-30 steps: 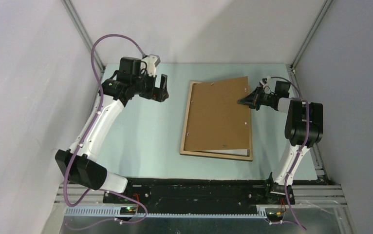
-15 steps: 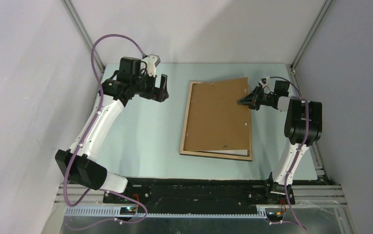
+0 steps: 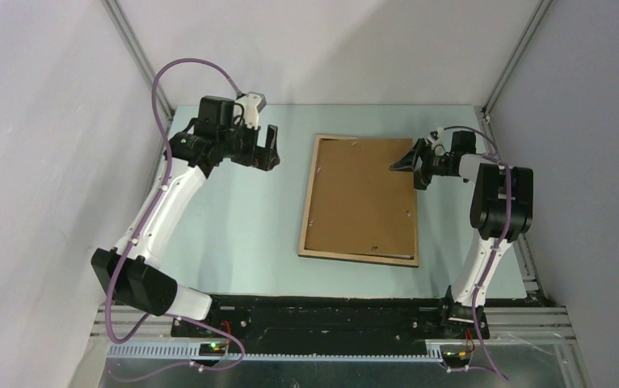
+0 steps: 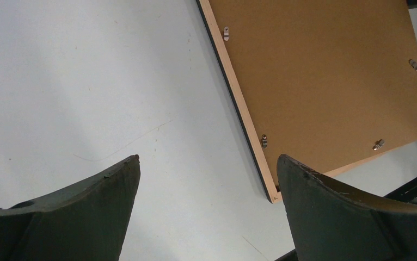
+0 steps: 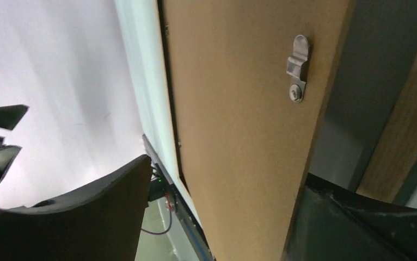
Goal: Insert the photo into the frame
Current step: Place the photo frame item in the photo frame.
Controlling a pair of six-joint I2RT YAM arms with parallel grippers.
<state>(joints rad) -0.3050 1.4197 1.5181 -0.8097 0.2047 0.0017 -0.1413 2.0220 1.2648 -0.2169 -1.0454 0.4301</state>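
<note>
1. Left gripper point(image 3: 269, 149): positioned over the far-left area of the worktop point(image 3: 233, 218), well apart from the frame. The jaws are spread wide and grasp nothing. In the left wrist view, only bare worktop surface lies between the two fingers, with the near-left corner of the frame just beyond the right-hand finger.

2. Frame point(image 3: 307, 202): lies flat at the centre of the worktop, light-wood back side facing up and long sides running near to far. A thin black edge is visible along its outer side in the left wrist view.

3. Backing panel point(image 3: 363, 194): plain brown hardboard, not fully seated in the frame's recess, with its right side still raised. It covers most of the opening.

4. Photo: hidden. No printed surface is visible, so its position under the panel cannot be confirmed.

5. Turn clips point(image 4: 264, 141): small metal tabs fixed to the panel, near its edges.

6. Right gripper point(image 3: 410, 170): positioned at the frame's right rail, towards the far end. The jaws are spread and grasp nothing. In the right wrist view, the panel's edge and one clip lie between the fingers. Contact with the rail cannot be determined.
</note>
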